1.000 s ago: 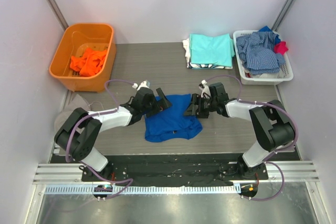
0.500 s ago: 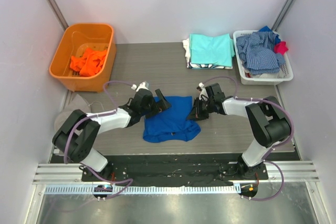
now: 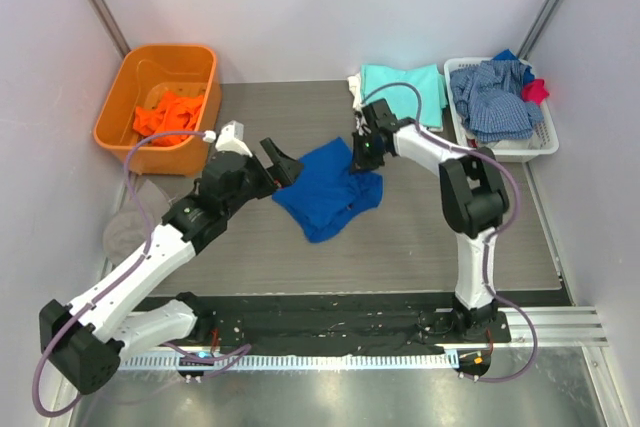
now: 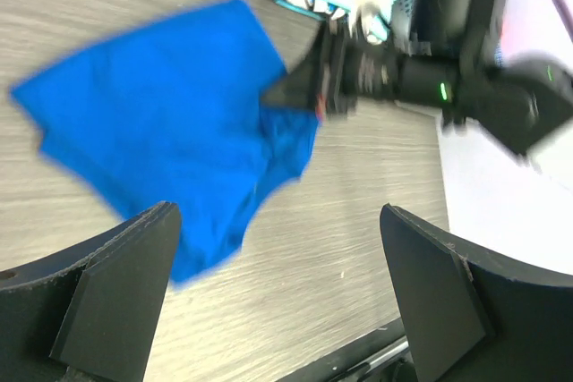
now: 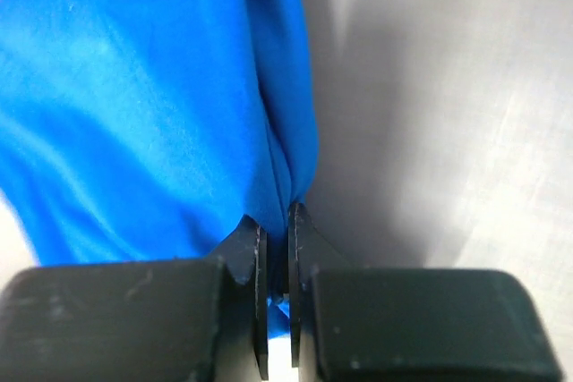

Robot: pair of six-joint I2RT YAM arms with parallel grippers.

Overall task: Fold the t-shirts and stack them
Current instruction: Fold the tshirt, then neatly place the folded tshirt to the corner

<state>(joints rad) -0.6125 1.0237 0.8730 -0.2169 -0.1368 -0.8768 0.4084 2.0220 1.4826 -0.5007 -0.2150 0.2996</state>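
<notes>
The royal blue t-shirt (image 3: 325,195) lies crumpled on the table's middle, its right edge lifted. My right gripper (image 3: 364,153) is shut on that edge; in the right wrist view the blue t-shirt (image 5: 134,105) hangs from the closed right gripper (image 5: 277,241). My left gripper (image 3: 287,167) hovers at the shirt's left edge, open and holding nothing. In the left wrist view the left gripper (image 4: 277,288) spans bare table, with the blue t-shirt (image 4: 170,140) beyond it. A folded aqua t-shirt (image 3: 403,95) tops a stack at the back. An orange t-shirt (image 3: 168,115) lies in a bin.
The orange bin (image 3: 112,119) stands at the back left. A white basket (image 3: 505,152) at the back right holds a blue-and-white checked garment (image 3: 492,99) and a small red cloth (image 3: 536,89). Grey walls close in both sides.
My right gripper has shut on the blue t-shirt's right edge and pulled it toward the back. My left arm has risen and drawn back to the left, still open.
</notes>
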